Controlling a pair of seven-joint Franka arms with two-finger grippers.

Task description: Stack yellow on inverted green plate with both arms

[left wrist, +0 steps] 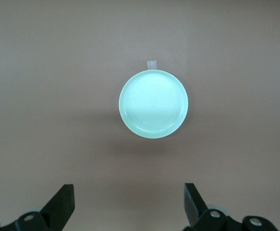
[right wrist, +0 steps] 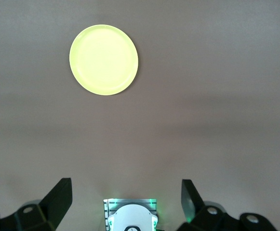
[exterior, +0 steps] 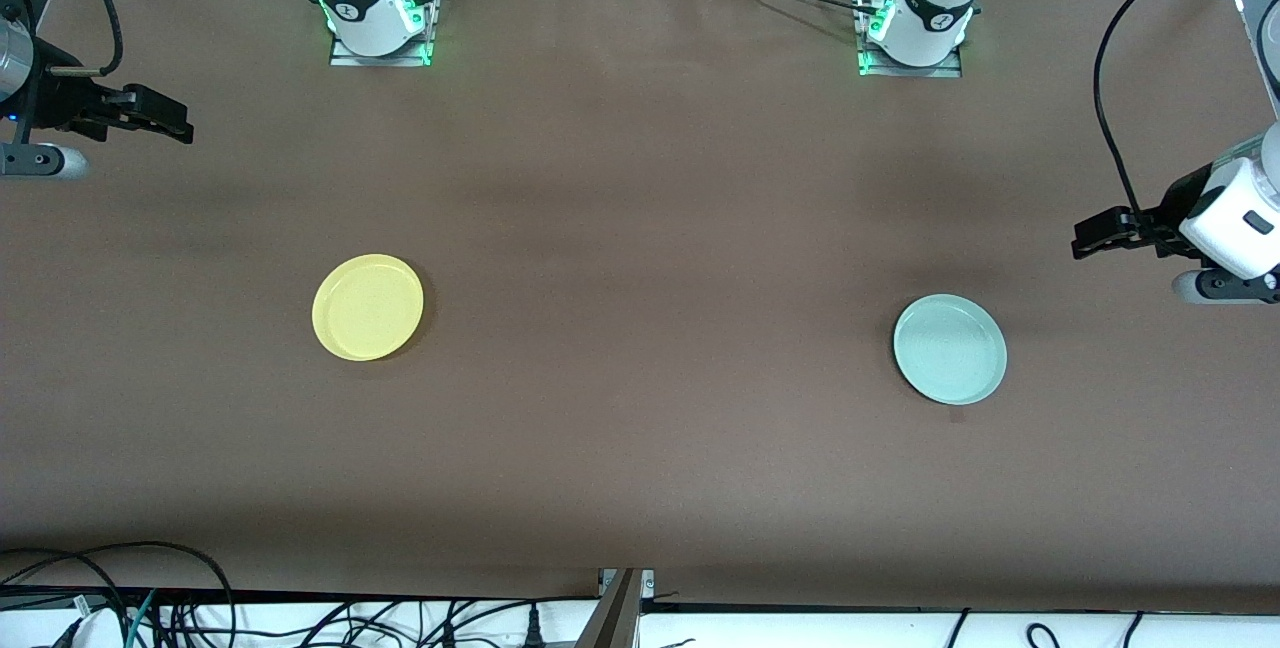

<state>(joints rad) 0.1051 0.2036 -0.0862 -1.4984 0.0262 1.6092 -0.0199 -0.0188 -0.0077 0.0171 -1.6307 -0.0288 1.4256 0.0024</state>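
Left tool [exterior: 1085, 236] and right tool [exterior: 180, 123] wide open, empty, arms partly cropped, yellow plate [exterior: 367, 307] and green plate [exterior: 949, 349] well apart

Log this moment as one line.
left tool open, moving slowly | right tool open, waiting | yellow plate, green plate apart, unstacked

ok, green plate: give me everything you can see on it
The green plate is round, shallow and pale mint, with a low raised rim; it looks like plastic, with faint concentric rings in its well. It lies flat and right side up on the brown table, toward the left arm's end, well apart from the yellow plate. A small pale tab of tape lies at its edge. Nothing else touches it.
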